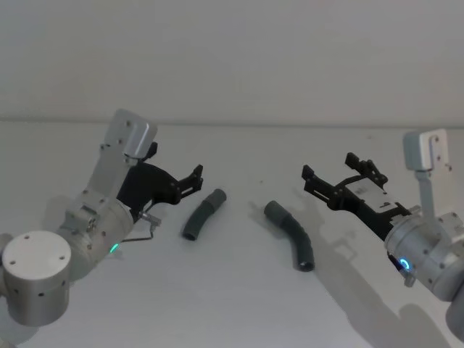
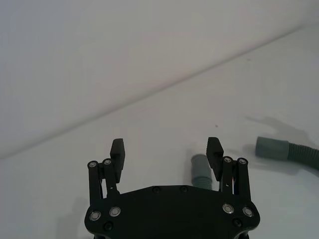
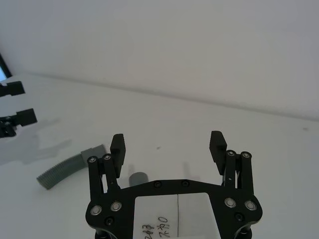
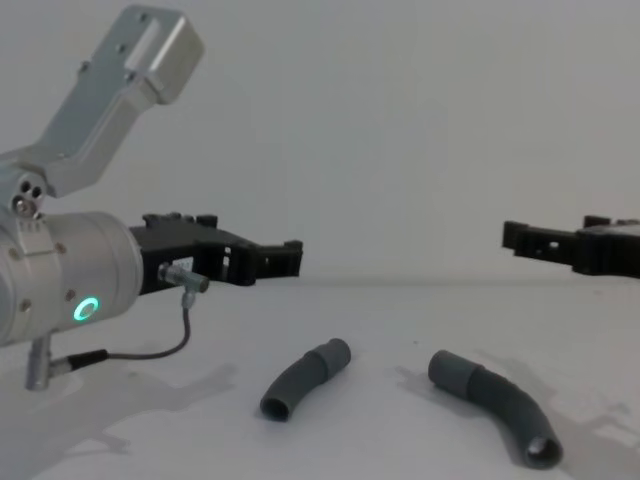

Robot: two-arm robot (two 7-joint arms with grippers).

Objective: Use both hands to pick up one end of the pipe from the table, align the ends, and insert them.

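Closest to the chest camera sat the left arm's silver wrist housing [image 4: 70, 270], with the left gripper [image 4: 290, 255] reaching out beyond it. Two pipe pieces lay flat on the table [image 1: 232, 304], apart and unheld: the left piece [image 1: 203, 215] and the right piece [image 1: 290, 235]. Their far cuffs pointed roughly toward one another. Which cuff was the narrower one could not really be told.

Trouble seemed likeliest at the grasp. A curved piece pinched off-centre on its ribs could roll or swing and leave the cuffs skewed, and a grip too near a cuff would block the insertion.

Both arms reached forward and inward. The left gripper hovered wide open just beside its piece. The right gripper [image 1: 328, 168], equally wide, hung above the table near the other.
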